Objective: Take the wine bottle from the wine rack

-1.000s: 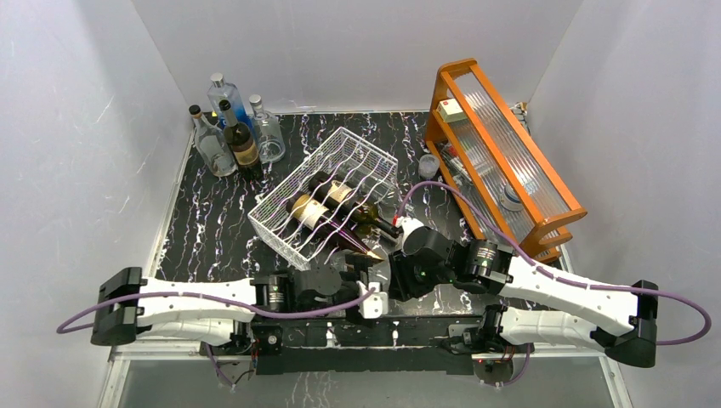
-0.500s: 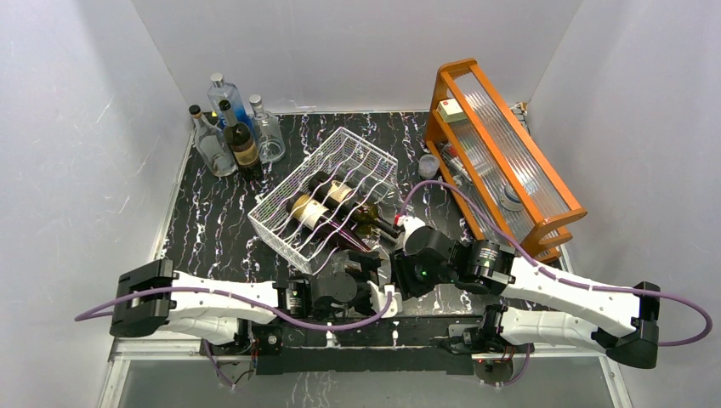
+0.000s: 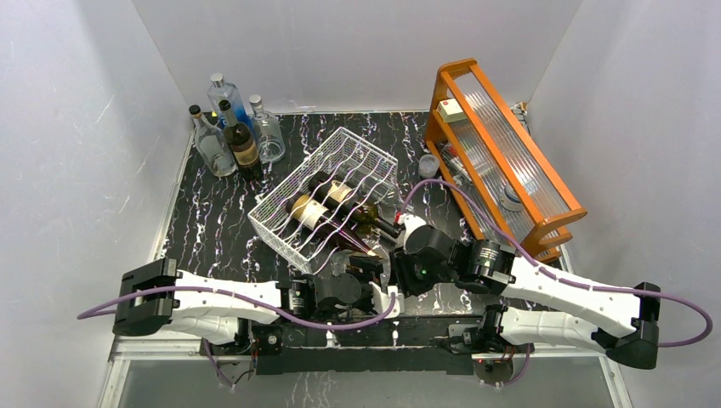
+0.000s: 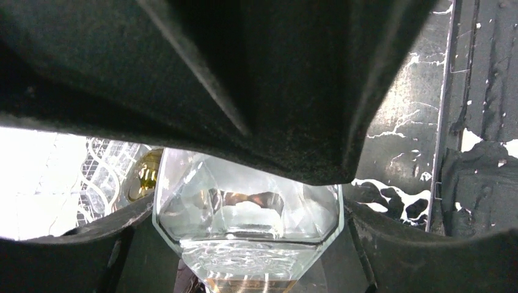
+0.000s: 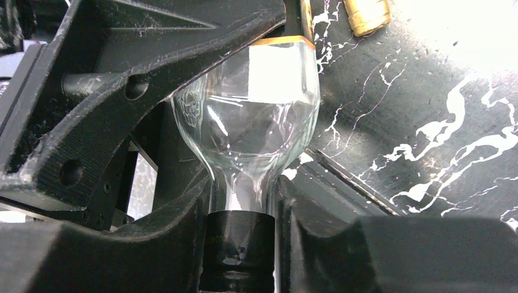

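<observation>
A clear glass wine bottle (image 5: 256,122) with a white label and a black cap (image 5: 237,250) lies between my two grippers, just off the near corner of the white wire wine rack (image 3: 340,161). My right gripper (image 5: 244,201) is loosening around the bottle's neck just above the cap. My left gripper (image 4: 247,235) has its fingers (image 4: 67,256) against both sides of the bottle's faceted base (image 4: 247,213). Seen from above, the left gripper (image 3: 361,265) and right gripper (image 3: 394,255) meet nose to nose, and they hide most of the bottle.
Two dark labelled bottles (image 3: 319,208) lie in the rack's cradles. Several bottles (image 3: 229,127) stand at the back left. An orange wooden frame (image 3: 502,153) with ribbed clear panels leans at the right, with a small glass (image 3: 429,164) beside it. A gold-capped neck (image 5: 366,15) lies near.
My left arm has slid right and forward to the bottle's base. Its jaws have narrowed from wide open onto the glass. The right arm and the rack have not moved.
</observation>
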Tool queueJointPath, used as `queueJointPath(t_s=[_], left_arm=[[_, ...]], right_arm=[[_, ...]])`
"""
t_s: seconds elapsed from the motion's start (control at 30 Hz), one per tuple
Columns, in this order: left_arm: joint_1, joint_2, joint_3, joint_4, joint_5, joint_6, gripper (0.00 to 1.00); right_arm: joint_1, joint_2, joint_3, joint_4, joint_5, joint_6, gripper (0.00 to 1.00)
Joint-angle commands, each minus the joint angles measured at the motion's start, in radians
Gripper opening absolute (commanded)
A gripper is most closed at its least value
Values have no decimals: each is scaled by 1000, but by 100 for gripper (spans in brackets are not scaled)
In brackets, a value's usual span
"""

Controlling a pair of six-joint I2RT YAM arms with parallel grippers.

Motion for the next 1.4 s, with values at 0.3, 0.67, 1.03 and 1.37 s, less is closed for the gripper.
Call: queueJointPath(t_s=[0.3, 0.67, 1.03, 1.37], left_arm=[[-1, -79, 64, -82, 39, -175, 19], [2, -81, 110, -156, 138, -242, 10], [51, -100, 216, -163, 166, -304, 7], [196, -108, 460, -303, 286, -393, 1]], right_arm=[[-1, -46, 312, -68, 211, -78, 98], [-2, -184, 474, 101, 306, -174, 98], [-1, -212, 453, -16, 459, -139, 98], [-1, -250, 549, -70, 521, -185, 98]])
